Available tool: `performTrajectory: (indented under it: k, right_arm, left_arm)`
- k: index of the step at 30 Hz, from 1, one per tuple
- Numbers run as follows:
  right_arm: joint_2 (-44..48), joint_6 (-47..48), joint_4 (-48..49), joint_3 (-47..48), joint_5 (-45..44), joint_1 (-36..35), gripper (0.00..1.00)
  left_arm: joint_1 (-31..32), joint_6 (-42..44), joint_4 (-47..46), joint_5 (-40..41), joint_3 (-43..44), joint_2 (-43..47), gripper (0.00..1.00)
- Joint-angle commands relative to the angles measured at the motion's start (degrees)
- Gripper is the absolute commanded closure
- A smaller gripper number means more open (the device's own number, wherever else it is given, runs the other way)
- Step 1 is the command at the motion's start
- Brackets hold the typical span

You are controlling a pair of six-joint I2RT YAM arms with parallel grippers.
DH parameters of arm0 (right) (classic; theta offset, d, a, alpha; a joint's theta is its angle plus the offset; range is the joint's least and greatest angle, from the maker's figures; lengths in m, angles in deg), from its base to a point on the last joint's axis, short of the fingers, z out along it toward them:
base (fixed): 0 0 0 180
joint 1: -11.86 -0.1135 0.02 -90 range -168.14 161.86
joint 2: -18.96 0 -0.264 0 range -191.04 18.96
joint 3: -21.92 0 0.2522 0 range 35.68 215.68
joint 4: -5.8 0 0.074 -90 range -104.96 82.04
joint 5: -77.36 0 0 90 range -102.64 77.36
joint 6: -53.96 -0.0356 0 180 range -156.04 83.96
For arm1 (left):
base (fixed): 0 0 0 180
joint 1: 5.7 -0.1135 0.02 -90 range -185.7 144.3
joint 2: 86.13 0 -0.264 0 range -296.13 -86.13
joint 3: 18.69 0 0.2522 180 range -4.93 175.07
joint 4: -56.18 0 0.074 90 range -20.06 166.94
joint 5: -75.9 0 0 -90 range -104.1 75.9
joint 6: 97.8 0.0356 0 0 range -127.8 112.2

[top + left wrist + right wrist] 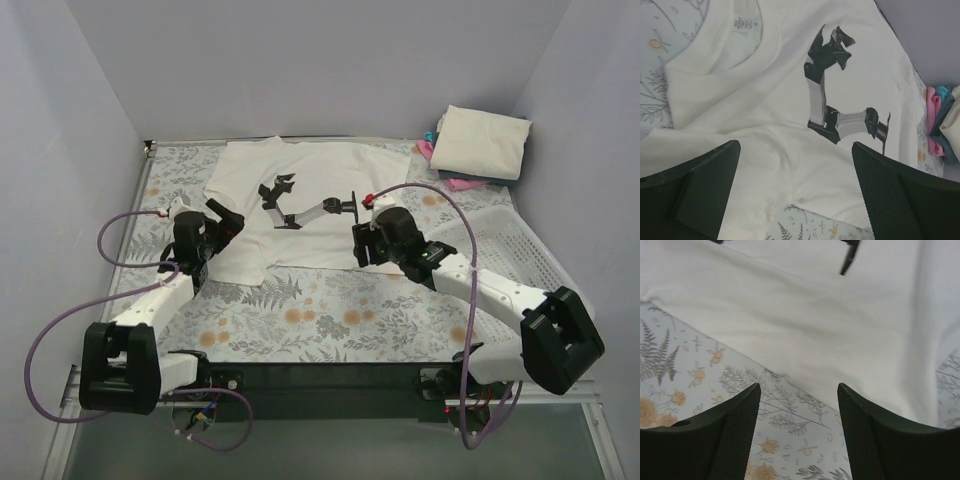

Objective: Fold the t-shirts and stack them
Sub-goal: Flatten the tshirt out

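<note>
- The desk (pixel 320 315) is covered by a floral cloth in grey and orange, and the 2 arm bases sit at its near edge
- The left hand (pixel 222 222) hangs over the left part of the white t-shirt (pixel 310 225), and its fingers (pixel 700 190) stand wide apart with nothing between them but the cloth lying below
- The right hand (pixel 366 243) hovers at the shirt's near right edge; in its wrist view the fingers (pixel 725 435) are apart and empty, and the shirt's edge crosses the gap above the floral cloth
- The white t-shirt lies spread flat on the middle of the desk, between the 2 hands and held by neither; its collar (pixel 715 55) points left, and the inner label shows
- On the chest is a dark print (pixel 305 205) of a jointed robot arm
- The white lattice basket (pixel 515 255) stands to the right, partly behind the right arm
- At the far right corner is a stack of folded shirts: a cream one (pixel 480 140) is on top, and pink (pixel 455 183) and blue (pixel 432 135) edges show beneath it
</note>
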Motion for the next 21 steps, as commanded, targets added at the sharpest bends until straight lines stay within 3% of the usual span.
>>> performTrajectory:
  k: [1,8,16,21]
  right_arm:
    - [-3.79,0.45,8.92,4.53,5.85,-5.47,0.43]
    - [-12.41,-0.25,17.17,8.84,14.47,-13.9,0.44]
    - [-23.3,-1.48,20.79,15.25,18.08,-20.6,0.45]
    - [-28.23,-3.41,21.84,18.15,18.08,-22.09,0.45]
  left_arm:
    - [1.44,1.85,-5.47,-6.05,3.99,-5.18,0.14]
    - [1.62,3.09,-8.9,-7.38,2.94,-9.06,0.13]
    - [1.36,3.08,-2.67,8.6,4.07,-6.43,0.08]
    - [-2.33,3.88,0.06,6.16,6.72,-6.87,0.07]
